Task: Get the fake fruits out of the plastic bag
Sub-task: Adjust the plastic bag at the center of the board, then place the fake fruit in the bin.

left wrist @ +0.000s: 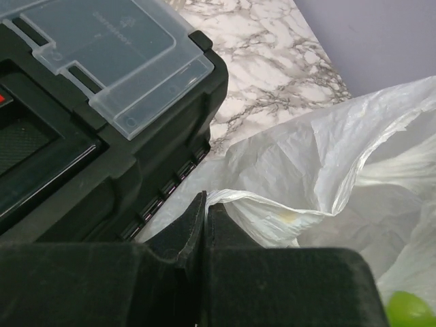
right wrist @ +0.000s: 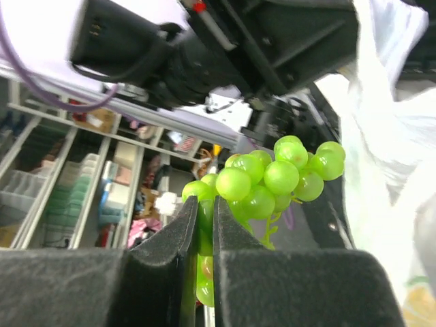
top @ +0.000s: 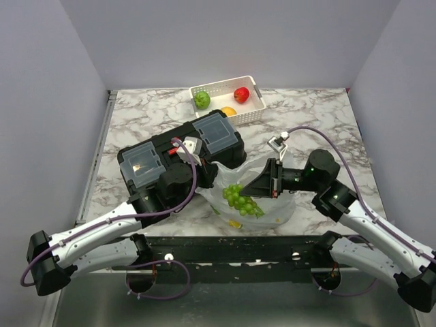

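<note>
The left fingers [left wrist: 178, 235] pinch the plastic bag [left wrist: 300, 170] rim, apparently to anchor it, while the right fingers [right wrist: 172, 238] clamp the grapes [right wrist: 272, 177] at the bag mouth for extraction.

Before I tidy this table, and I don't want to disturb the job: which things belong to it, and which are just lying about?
Job: plastic bag, its edge pinched by the left tool; green grapes, gripped by the right tool; white basket holding three other fruits, likely.
Lying about: black toolbox.
</note>
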